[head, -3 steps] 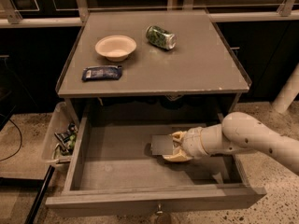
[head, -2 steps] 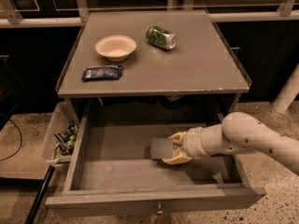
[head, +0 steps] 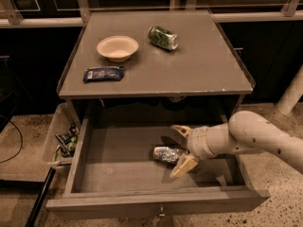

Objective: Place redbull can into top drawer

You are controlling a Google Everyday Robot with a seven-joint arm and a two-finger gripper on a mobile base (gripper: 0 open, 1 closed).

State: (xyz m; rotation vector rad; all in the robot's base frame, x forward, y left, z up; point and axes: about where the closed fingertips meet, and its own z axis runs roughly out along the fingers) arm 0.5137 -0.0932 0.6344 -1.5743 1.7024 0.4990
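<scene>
The redbull can [head: 166, 153], slim and silvery, lies on its side on the flat grey bottom of the open top drawer [head: 118, 167]. My gripper [head: 182, 148] is inside the drawer just to the right of the can. Its two pale fingers [head: 183, 166] are spread apart, one behind and one in front of the can's right end. The can rests on the drawer floor and the fingers do not press on it. The drawer's small front knob [head: 161, 214] shows at the bottom edge.
On the cabinet top [head: 199, 74] stand a pale bowl [head: 117, 48], a green-patterned can [head: 163, 37] on its side and a dark blue packet [head: 103, 73]. A clear plastic bin [head: 61, 141] with small items hangs at the drawer's left. A white post [head: 291, 91] stands at right.
The fingers were closed around the can in the earlier frames; now they are spread and the can lies free on the drawer bottom.
</scene>
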